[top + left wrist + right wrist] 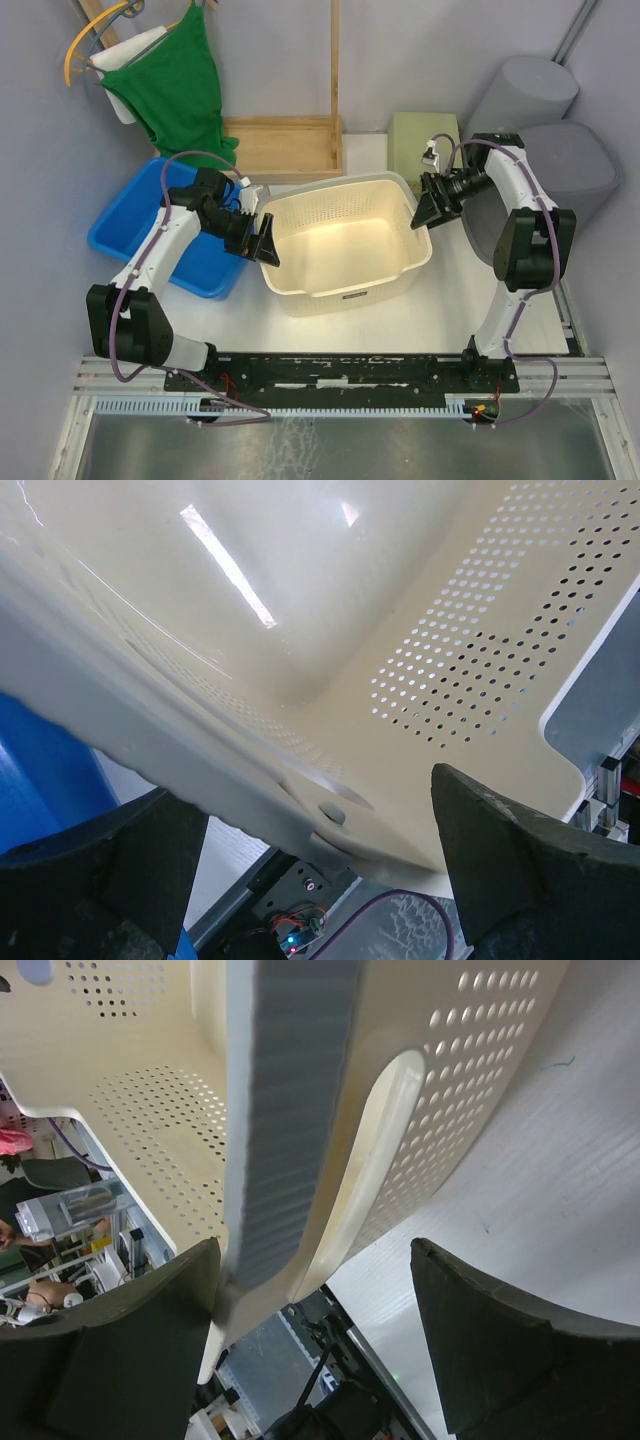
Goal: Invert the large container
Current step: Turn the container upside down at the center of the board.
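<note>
The left gripper (262, 240) and right gripper (425, 212) each straddle a side rim of the one cream basket (340, 292), jaws apart and not clamped. The basket sits upright mid-table, so this looks like the grasping step. Next, both likely need to close, lift together and roll it over. Beyond lie one blue tub (130, 215), one wooden crate (285, 148) and two grey bins (540, 100).

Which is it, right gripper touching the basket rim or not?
Cannot tell. In the right wrist view the basket rim runs between the fingers of the open right gripper; one clears it, the other's edge overlaps it.
</note>
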You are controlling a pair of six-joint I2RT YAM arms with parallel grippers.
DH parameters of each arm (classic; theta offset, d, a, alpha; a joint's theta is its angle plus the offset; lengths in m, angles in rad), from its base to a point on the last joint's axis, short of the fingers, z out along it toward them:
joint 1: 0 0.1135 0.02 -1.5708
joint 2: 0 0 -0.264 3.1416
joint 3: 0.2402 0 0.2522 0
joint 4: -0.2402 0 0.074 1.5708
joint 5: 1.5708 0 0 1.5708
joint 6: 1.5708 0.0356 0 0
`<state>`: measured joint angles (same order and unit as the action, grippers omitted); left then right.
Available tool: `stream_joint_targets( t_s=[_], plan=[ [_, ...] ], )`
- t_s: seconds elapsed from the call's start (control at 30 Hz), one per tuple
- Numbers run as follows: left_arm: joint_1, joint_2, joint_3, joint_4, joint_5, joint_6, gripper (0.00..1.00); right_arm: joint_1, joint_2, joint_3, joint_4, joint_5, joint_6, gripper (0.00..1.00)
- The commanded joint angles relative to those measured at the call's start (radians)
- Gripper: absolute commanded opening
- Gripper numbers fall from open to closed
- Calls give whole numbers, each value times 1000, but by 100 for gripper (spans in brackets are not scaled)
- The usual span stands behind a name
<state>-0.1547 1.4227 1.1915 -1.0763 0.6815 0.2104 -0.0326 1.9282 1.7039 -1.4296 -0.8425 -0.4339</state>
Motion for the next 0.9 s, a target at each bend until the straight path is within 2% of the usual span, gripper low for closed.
stream_joint_targets(
  t_s=[0.0,0.23,0.4,0.57,0.77,0.87],
  plan=[
    [-4,-16,5,5,11,38,95,-2,31,68,18,-86,-2,84],
    [-5,-11,0,5,16,38,95,-2,52,123,7,-176,20,84],
    [-3,-2,2,5,23,38,95,0,91,152,-26,-284,22,75],
    [-5,-8,-1,6,25,40,95,13,185,245,-324,-330,-207,72],
    [-4,-11,-3,8,26,41,95,14,181,177,-332,-311,-249,71],
    [-5,-11,-3,7,26,40,95,18,180,161,-332,-335,-255,67]
  ],
)
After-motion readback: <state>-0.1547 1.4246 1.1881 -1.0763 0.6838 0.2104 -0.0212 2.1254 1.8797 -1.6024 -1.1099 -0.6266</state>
